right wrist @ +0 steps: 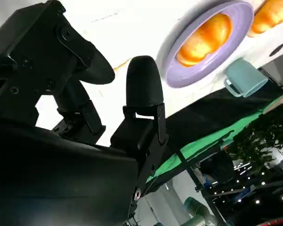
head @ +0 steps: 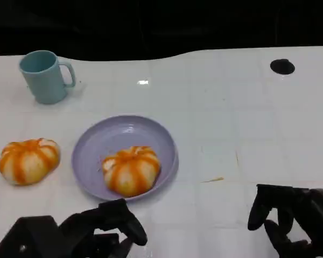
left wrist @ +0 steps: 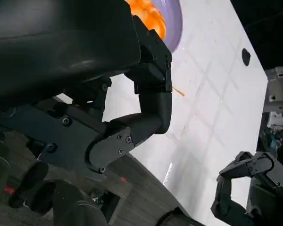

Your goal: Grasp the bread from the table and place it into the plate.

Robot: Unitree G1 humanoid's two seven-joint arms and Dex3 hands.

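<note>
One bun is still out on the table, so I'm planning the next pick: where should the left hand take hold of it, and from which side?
Probably from above, fingers straddling the round sides of the bun on the table. It is a low dome lying flat, apart from the plate.

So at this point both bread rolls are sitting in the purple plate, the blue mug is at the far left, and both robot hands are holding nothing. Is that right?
Not quite: in the head view one bread roll sits in the purple plate; the other roll lies on the table to the plate's left. The rest holds: the blue mug is far left, and the left robot hand and right robot hand hold nothing.
</note>
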